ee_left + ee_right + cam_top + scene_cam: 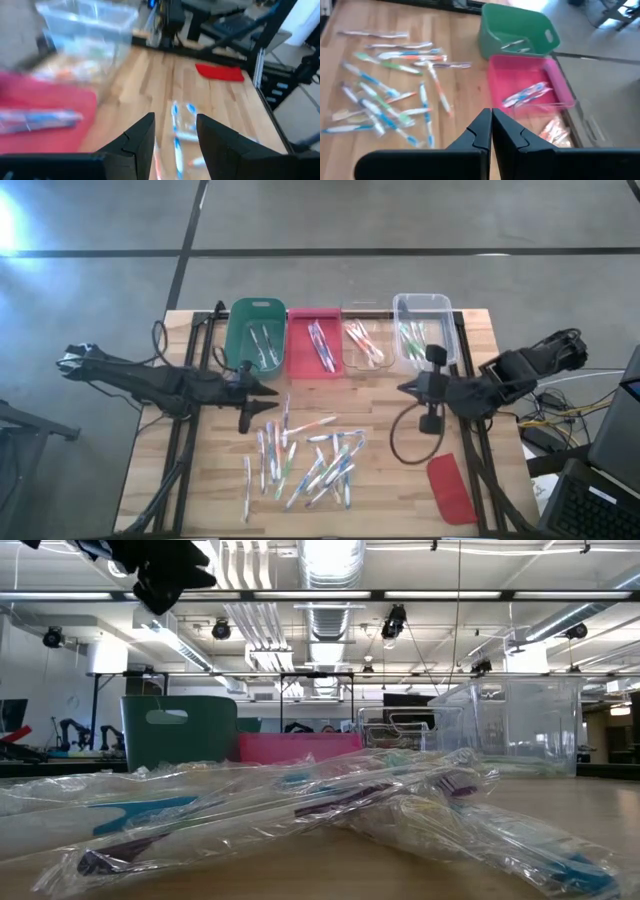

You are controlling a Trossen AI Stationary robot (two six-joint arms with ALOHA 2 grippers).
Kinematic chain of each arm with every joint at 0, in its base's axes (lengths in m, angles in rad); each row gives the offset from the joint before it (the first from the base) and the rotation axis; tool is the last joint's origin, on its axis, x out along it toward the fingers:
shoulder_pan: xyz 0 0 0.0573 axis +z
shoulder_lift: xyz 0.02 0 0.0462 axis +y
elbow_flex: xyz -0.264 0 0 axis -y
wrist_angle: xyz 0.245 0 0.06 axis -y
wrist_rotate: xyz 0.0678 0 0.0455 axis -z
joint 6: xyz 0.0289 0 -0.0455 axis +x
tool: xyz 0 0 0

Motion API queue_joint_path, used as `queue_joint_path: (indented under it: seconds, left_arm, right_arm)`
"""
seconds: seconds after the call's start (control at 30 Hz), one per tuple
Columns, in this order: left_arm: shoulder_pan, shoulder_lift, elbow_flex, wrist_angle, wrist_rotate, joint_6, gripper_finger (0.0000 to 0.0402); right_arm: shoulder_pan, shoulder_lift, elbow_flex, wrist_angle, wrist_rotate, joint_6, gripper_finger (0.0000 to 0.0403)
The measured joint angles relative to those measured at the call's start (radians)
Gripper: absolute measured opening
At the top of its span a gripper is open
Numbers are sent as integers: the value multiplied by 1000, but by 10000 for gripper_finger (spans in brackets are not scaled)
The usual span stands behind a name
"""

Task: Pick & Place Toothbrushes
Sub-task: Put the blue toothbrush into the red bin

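Note:
Several wrapped toothbrushes [305, 460] lie loose in a pile on the wooden table's middle, also seen in the right wrist view [385, 100] and close up in the low view [300, 805]. My left gripper [272, 390] hovers just near of the green bin, above the pile's far left; its fingers stand open [175, 125] with nothing between them. My right gripper [403, 388] hangs in the air near of the tall clear bin, shut [491, 122] and empty.
Four bins stand in a row at the far edge: green [257, 330], pink [314, 340], low clear [365, 345], tall clear [422, 325], each with a few toothbrushes inside. A red lid [450, 488] lies near right. A black cable loop [410, 435] hangs from my right gripper.

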State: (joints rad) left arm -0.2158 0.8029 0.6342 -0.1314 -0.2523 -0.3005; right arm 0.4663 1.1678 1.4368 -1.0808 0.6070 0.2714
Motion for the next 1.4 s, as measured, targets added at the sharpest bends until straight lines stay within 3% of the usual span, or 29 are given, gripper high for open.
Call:
queue_joint_path:
  seconds: [0.2,0.43,0.63,0.77,0.87,0.93,1.13,1.2,1.27,1.4]
  left_arm:
    - [-83,163,1,0,-92,-193,123]
    - [-217,345,106,-55,-72,-393,97]
    - [-304,465,261,-301,-144,-595,74]
    - [-341,572,378,-466,-161,-649,52]
    - [-354,647,475,-577,-134,-550,39]
    - [-356,691,531,-650,-88,-402,34]
    - [-357,790,609,-749,50,346,28]
    - [-357,808,609,-751,63,502,29]
    - [-357,826,609,-748,60,569,30]
    - [-356,857,609,-748,30,542,28]
  right_arm:
    - [43,1,-12,-61,68,18,8]
    - [40,2,-13,-150,115,115,8]
    - [40,2,-17,-173,123,148,8]
    - [40,2,-18,-173,123,147,8]
    - [40,2,-18,-173,128,140,8]
    - [39,2,-18,-173,129,140,8]
    - [39,2,-22,-173,129,140,8]
    - [39,2,-26,-172,129,139,8]
    - [39,2,-34,-173,129,136,8]
    - [39,2,-47,-174,129,136,8]
